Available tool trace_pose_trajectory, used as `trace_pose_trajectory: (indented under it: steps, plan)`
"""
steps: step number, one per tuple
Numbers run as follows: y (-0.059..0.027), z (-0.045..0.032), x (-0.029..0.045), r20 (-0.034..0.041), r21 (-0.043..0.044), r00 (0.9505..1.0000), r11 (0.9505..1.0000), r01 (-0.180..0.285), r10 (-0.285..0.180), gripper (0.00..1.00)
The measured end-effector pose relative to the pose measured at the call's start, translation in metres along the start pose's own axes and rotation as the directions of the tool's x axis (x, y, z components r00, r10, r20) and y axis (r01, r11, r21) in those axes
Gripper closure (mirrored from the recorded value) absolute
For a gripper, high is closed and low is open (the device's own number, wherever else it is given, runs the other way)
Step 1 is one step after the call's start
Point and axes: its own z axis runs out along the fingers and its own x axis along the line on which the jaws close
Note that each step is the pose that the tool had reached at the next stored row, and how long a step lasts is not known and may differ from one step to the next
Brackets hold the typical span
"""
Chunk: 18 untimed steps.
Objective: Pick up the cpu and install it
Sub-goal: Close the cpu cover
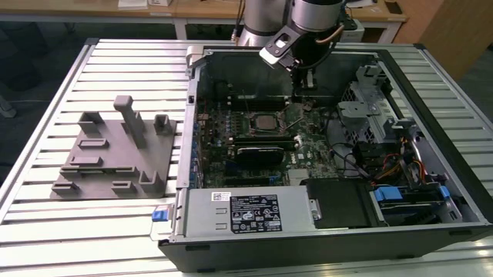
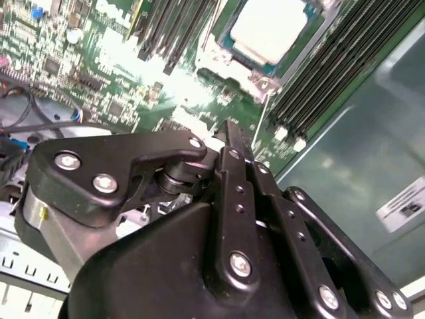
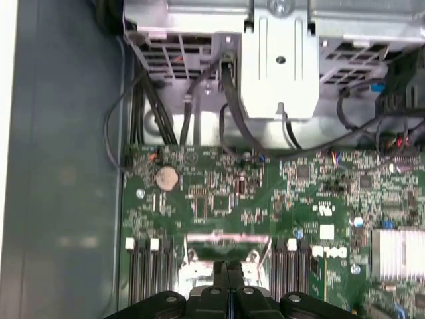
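The cpu (image 1: pixel 266 121), a small square chip with a silvery top, lies flat in the socket on the green motherboard (image 1: pixel 308 144) inside the open computer case. In the second wrist view the cpu (image 2: pixel 269 28) shows pale and bright inside its metal frame. My gripper (image 1: pixel 301 92) hangs over the board just to the exterior view's right of the socket and a little behind it. Its black fingers (image 2: pixel 234 143) are pressed together, shut, with nothing visible between them. In the first wrist view the gripper (image 3: pixel 229 271) points at the edge of the socket frame (image 3: pixel 226 242).
The case (image 1: pixel 193 75) lies open on a slatted metal table (image 1: pixel 115 63). A grey plastic fixture (image 1: pixel 115 156) with upright blocks sits at the exterior view's left. A power supply (image 1: pixel 246 210), a drive cage (image 1: pixel 370 109) and cables (image 1: pixel 362 161) crowd the case's near and right sides.
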Motion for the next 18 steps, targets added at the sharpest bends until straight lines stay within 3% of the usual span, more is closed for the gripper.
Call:
trace_pose_trajectory:
  steps: [11,18]
  plan:
    - [0.0278,0.0030,0.0007,0.0000,0.0002,1.0000,1.0000,0.000,0.000,0.89]
    - [0.0328,0.0138,0.0011,0.0000,0.0003,1.0000,1.0000,0.000,0.000,0.89]
